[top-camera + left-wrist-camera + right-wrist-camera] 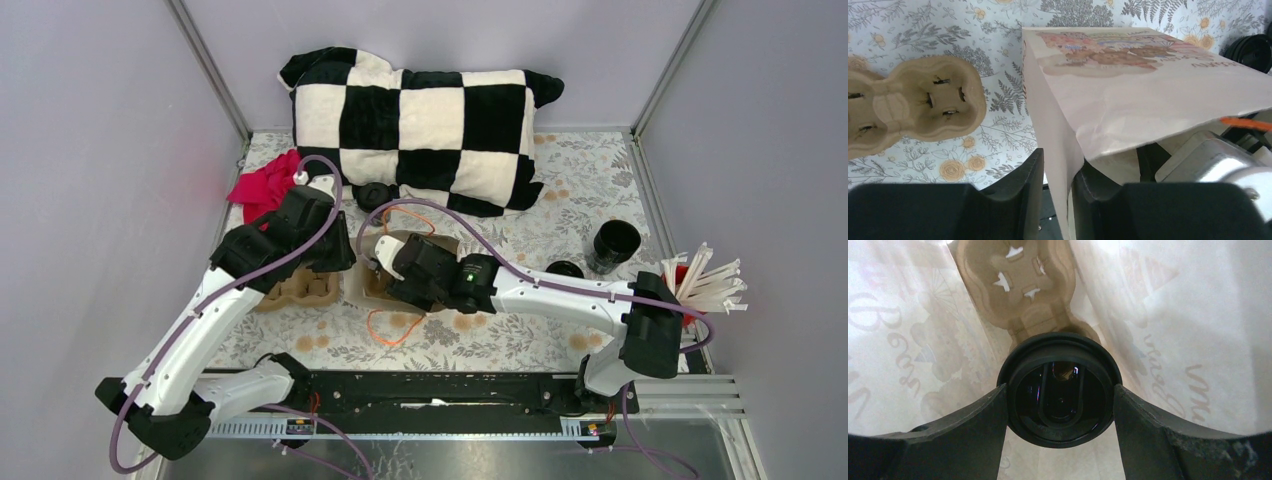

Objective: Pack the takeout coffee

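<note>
One takeout coffee (1060, 390), a black cup with a black sip lid, is inside the printed paper bag (400, 250). My right gripper (1060, 390) reaches into the bag and is shut on the cup's lid rim, one finger on each side. Beyond the cup, a brown pulp carrier (1023, 285) lies in the bag. My left gripper (1060, 160) straddles the bag's (1148, 90) left wall at its mouth. It is nearly shut, with a gap at its left finger (1028, 175). A second black cup (614, 245) stands at the right with no lid on it.
Another brown carrier (300, 290) lies left of the bag. A black lid (565, 268) rests beside the open cup, and another (378, 195) sits near the checkered pillow (420, 125). A red cup of white straws (700, 280) stands far right, a red cloth (265, 185) back left.
</note>
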Tool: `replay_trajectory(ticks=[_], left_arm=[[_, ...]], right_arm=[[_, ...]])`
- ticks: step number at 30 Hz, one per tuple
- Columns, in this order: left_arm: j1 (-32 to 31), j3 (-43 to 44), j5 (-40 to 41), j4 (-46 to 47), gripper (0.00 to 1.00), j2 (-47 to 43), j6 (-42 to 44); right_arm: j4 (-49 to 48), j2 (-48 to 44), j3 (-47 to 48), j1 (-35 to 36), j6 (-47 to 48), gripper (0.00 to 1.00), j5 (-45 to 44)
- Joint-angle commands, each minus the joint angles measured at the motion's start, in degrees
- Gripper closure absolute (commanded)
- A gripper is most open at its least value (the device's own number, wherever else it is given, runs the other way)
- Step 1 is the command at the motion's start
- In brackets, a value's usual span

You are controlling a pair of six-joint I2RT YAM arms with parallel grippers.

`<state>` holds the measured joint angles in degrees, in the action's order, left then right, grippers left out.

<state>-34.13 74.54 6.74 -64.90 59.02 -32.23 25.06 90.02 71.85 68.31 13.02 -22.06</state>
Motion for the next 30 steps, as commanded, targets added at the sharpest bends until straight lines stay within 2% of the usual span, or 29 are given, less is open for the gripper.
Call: replay_trajectory(ticks=[1,3,7,11,16,20,25,30], left_arm=[[-3.2,-2.4,2.4,1.5,0.78,-0.2,-1.5],[-4.9,-4.2,4.3,1.9,0.9,-1.7,-1.9],[-8.0,-7.3,6.5,4.4,0.94,-5.7,-2.4],[-11.1,-10.4,10.6,6.6,1.0,-10.1,-2.5],[-13.0,-13.9,16.3,10.9,1.0,-12.7,-0.7],[-14.7,-17.3,16.3,16.1,1.0,-12.7,1.4],[-16.8,-18.9,17.2,17.1,1.0,-12.3,1.2],[-17.9,-19.8,17.8,16.4,1.0,-14.0,0.1]], right_arm=[[0.3,0.1,5.1,0.8,0.7,0.53,-1.9],[1.6,0.6,6.9,0.9,2.0,0.53,-1.7],[2.5,0.8,8.5,1.2,6.2,0.53,0.4],[0.7,-0.5,6.2,1.6,11.5,0.51,5.6],[1.1,-1.9,3.9,1.6,19.4,0.49,11.1],[0.8,-2.5,3.5,1.5,22.4,0.49,9.1],[-3.7,-2.4,-0.2,0.3,27.2,0.47,6.7],[-4.1,-2.9,-1.3,-1.0,26.9,0.51,5.0]])
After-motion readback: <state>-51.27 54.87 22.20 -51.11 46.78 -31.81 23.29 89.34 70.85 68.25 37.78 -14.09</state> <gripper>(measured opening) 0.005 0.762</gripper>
